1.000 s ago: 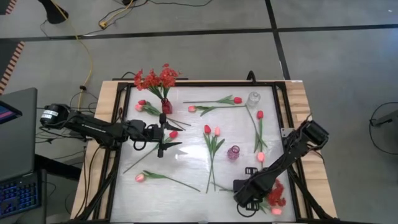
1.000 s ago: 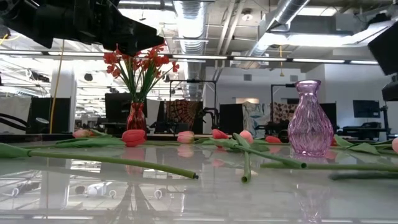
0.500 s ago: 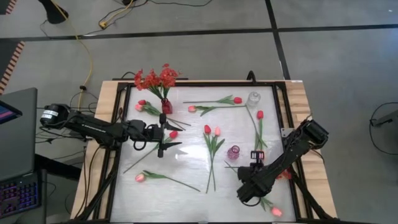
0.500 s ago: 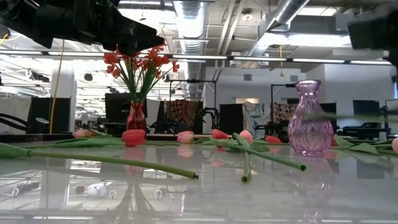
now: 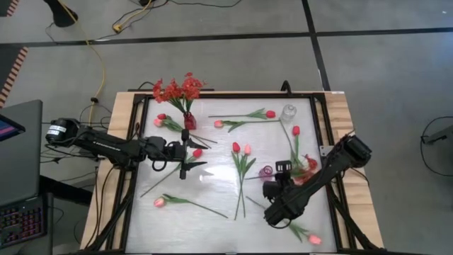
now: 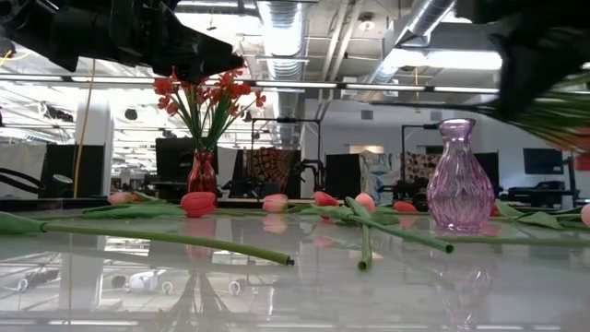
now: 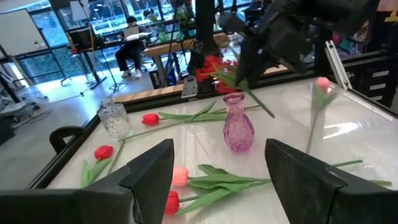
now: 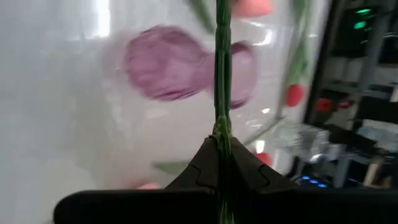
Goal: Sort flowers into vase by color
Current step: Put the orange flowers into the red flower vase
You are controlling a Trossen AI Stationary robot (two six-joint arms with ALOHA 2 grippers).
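Just beside the purple vase (image 5: 265,172), the right claw (image 5: 284,168) is clamped on a red spray's stem (image 8: 222,93); the left claw (image 7: 217,180) gapes wide, holding nothing.

Overhead, table-level and left wrist views share the purple vase (image 5: 265,172); right wrist's seems nearest.

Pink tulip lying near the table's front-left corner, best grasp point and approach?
Grip the pink tulip mid-stem, on the bare stretch past its leaves, coming straight down from above. It lies flat and alone on the table, stem running diagonally, so the fingers should straddle across the stem. The open left end effector is the nearer one.
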